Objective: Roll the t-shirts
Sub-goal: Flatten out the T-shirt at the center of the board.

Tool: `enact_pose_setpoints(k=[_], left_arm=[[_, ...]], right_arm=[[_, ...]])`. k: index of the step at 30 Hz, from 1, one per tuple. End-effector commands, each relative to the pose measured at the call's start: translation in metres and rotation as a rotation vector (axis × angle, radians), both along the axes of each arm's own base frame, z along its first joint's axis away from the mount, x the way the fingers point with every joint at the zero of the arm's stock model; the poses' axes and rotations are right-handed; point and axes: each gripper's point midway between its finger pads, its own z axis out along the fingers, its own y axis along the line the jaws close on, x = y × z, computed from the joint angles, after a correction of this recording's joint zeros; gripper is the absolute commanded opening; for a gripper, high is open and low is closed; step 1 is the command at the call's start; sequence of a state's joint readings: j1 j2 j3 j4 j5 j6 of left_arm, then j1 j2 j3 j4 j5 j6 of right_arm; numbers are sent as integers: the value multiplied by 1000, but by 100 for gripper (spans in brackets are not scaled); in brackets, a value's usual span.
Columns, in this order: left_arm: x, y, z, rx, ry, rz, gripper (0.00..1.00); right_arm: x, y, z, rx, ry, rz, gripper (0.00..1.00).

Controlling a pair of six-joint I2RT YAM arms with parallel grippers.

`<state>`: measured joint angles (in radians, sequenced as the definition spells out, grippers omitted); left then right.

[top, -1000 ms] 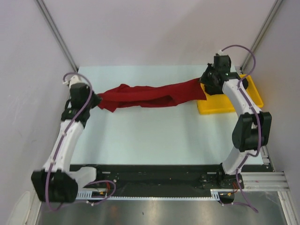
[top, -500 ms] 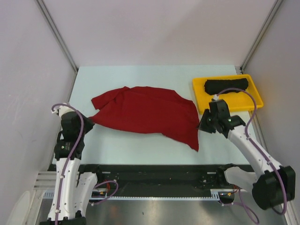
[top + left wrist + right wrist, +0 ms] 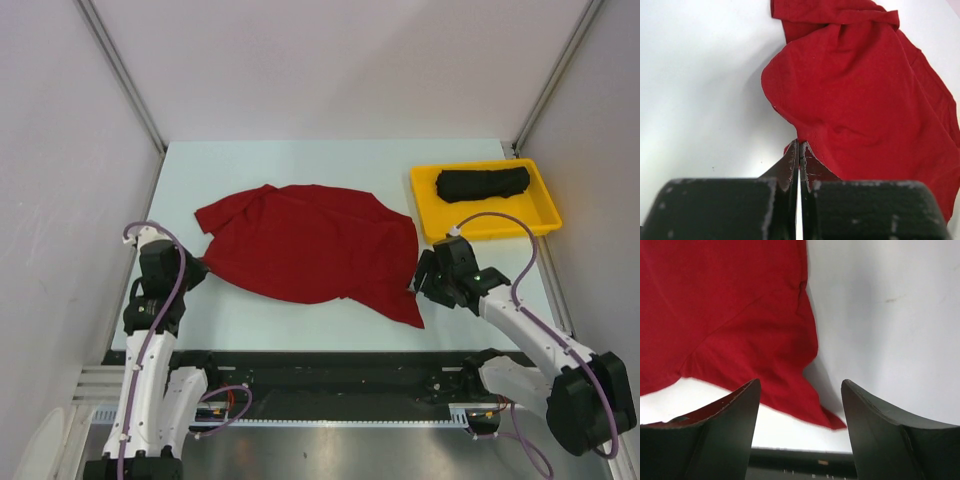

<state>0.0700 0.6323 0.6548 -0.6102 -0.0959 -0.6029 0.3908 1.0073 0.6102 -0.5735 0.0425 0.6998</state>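
Observation:
The deep red t-shirt (image 3: 310,250) lies spread and wrinkled across the middle of the table. My left gripper (image 3: 200,268) is shut on its left edge; in the left wrist view the fingertips (image 3: 799,146) pinch the red cloth (image 3: 865,100). My right gripper (image 3: 418,285) hovers open over the shirt's near right corner. In the right wrist view its fingers (image 3: 800,381) stand wide apart, with the loose red corner (image 3: 790,390) lying below them, untouched. The black t-shirt (image 3: 483,183) sits bunched into a roll inside the yellow tray.
The yellow tray (image 3: 540,207) stands at the back right of the table. A black rail (image 3: 330,365) runs along the near table edge, just below the shirt's right corner. Walls enclose the table on both sides and at the back.
Both arms pulled the red t-shirt toward the near edge, spreading it from a stretched band into a flat sheet. The right gripper opened and let go of its corner.

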Motion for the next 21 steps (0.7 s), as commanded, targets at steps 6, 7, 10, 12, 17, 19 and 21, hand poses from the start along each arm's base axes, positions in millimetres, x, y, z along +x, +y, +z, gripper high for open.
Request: enact_pose_setpoints(k=[6, 7, 10, 12, 17, 19, 21], left_arm=[[14, 1, 10, -4, -51, 0, 0], [15, 1, 8, -6, -42, -1, 0], [17, 3, 12, 4, -47, 4, 0], [19, 3, 13, 7, -52, 6, 0], [23, 5, 17, 14, -61, 7, 0], [25, 6, 20, 23, -71, 7, 0], [28, 6, 26, 29, -82, 3, 0]], right_arm=[[68, 8, -18, -11, -144, -120, 65], [74, 5, -18, -24, -157, -138, 65], [80, 2, -30, -64, -141, -160, 60], [81, 2, -40, -76, -119, -161, 58], [81, 4, -55, -103, -97, -163, 51], [88, 8, -50, -91, -124, -153, 43], [93, 14, -43, -75, -133, -127, 15]])
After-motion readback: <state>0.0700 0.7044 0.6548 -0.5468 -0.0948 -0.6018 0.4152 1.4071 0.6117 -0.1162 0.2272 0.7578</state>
